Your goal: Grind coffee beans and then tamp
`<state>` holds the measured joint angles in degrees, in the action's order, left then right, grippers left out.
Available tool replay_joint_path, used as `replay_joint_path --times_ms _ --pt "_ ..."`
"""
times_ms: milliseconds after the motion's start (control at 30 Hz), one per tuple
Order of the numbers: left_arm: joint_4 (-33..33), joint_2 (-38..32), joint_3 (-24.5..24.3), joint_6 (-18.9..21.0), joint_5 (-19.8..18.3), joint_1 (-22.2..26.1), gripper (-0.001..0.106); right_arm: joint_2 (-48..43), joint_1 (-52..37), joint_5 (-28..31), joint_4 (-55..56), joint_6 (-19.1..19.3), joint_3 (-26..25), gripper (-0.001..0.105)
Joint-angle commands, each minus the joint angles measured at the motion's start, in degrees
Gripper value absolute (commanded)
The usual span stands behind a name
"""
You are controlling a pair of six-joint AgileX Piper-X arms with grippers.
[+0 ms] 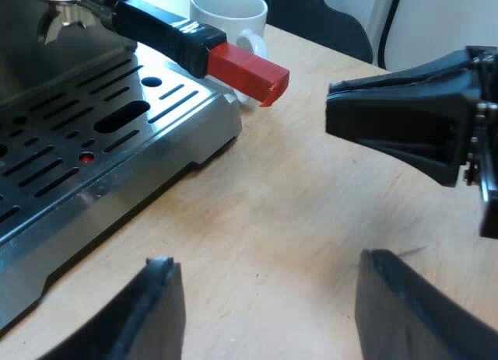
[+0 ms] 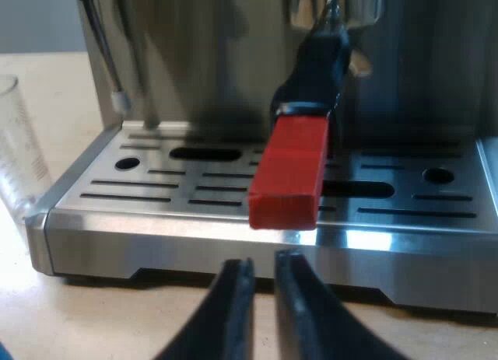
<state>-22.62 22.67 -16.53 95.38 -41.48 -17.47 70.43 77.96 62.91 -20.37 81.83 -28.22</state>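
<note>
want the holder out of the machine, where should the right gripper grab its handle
Probably the red end of the handle, fingers on its two flat sides. It sticks straight out over the drip tray toward the right gripper, which sits just below it, so come head-on after rising and opening a little.

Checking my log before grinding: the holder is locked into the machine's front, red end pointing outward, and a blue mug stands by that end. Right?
Not quite: the left wrist view shows the mug is white, not blue. The rest holds: holder locked into the machine, red end pointing outward.
</note>
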Motion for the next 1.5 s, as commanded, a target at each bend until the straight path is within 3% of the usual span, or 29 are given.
replay_joint_path --times_ms 33,100,167,300,467,767,933,1033,1100,1233,1367,1500 --pt "0.7 -0.1 0.0 0.4 -0.7 -0.4 0.051 -1.1 1.9 1.6 0.1 0.9 -0.3 0.036" --pt "0.7 -0.1 0.0 0.4 -0.7 -0.4 0.051 -2.1 2.7 1.5 0.1 1.3 -0.3 0.050" --pt "0.7 -0.1 0.0 0.4 -0.7 -0.4 0.051 -3.4 3.4 1.5 0.1 3.2 -0.3 0.055" --pt "0.7 -0.1 0.0 0.4 -0.7 -0.4 0.051 -7.5 4.3 1.9 0.1 7.2 -0.3 0.055" --pt "0.7 -1.9 0.0 1.2 -0.7 -0.4 0.051 -12.9 4.4 4.0 4.4 7.5 -1.4 0.055" --pt "-0.3 -7.7 0.0 2.6 -0.5 -0.4 0.051 -15.8 4.4 3.0 30.7 6.3 -14.3 0.055" --pt "-2.3 -9.6 0.0 2.6 -0.3 -0.4 0.051 -15.8 3.6 1.8 38.8 1.3 -20.2 0.055" --pt "-3.3 -9.5 -0.2 2.6 -0.3 -0.4 0.051 -15.8 1.3 -4.2 44.4 -3.2 -22.6 0.055" --pt "-3.3 -9.5 -0.5 2.6 -0.3 -0.4 0.051 -15.8 -2.2 -10.7 50.5 -8.7 -24.6 0.055" --pt "-3.3 -9.5 -0.4 2.8 -0.3 -0.4 0.051 -15.8 -7.8 -18.5 59.5 -13.8 -26.8 0.055" --pt "-3.3 -9.5 -0.4 2.8 -0.3 -0.4 0.051 -15.6 -13.6 -26.9 63.1 -15.2 -27.9 0.055" --pt "-3.3 -9.5 -0.4 2.8 -0.3 -0.4 0.051 -14.1 -16.2 -31.1 63.1 -15.2 -28.6 0.055"
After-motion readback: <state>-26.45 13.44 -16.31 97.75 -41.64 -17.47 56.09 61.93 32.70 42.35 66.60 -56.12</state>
